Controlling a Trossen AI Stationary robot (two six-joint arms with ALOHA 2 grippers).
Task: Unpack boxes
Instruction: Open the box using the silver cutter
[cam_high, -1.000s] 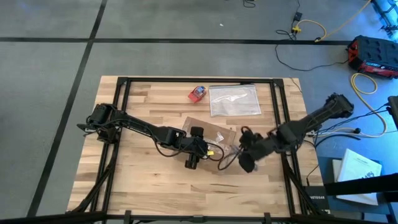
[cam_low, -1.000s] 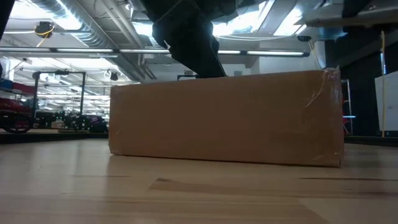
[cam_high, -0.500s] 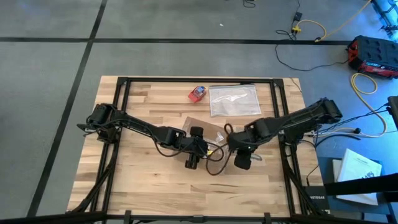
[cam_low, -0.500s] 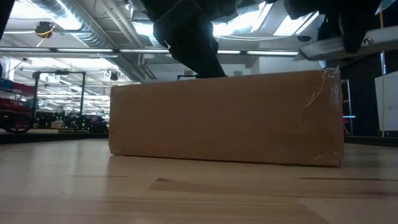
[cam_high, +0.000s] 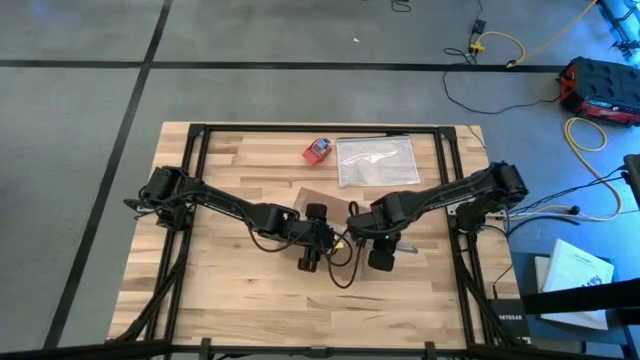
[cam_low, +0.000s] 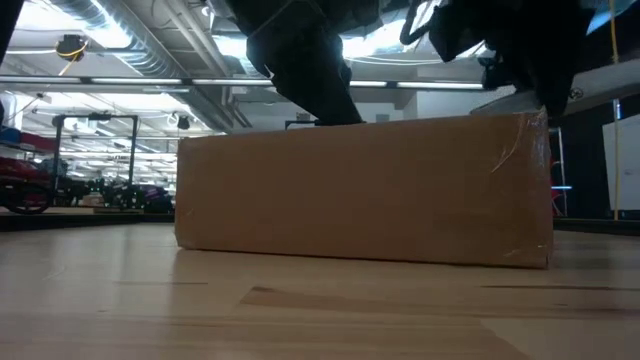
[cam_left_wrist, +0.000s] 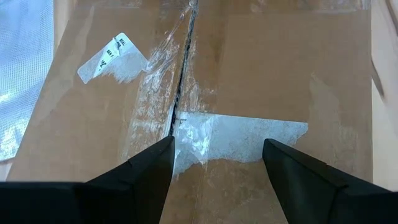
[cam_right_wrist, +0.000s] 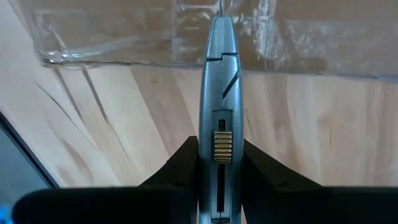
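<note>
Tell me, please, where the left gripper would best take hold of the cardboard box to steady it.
Probably from above, across the top: the cardboard box lies flat and shallow, its flaps closed along a taped seam. The left gripper hangs open over that seam, so pressing down on the flaps either side looks easier than clamping the wide walls.

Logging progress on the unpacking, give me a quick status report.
Left gripper open over the box, seam taped. Right gripper shut on a box cutter, tip at the box's taped edge. Plastic bag and small red-and-blue object lie clear.
</note>
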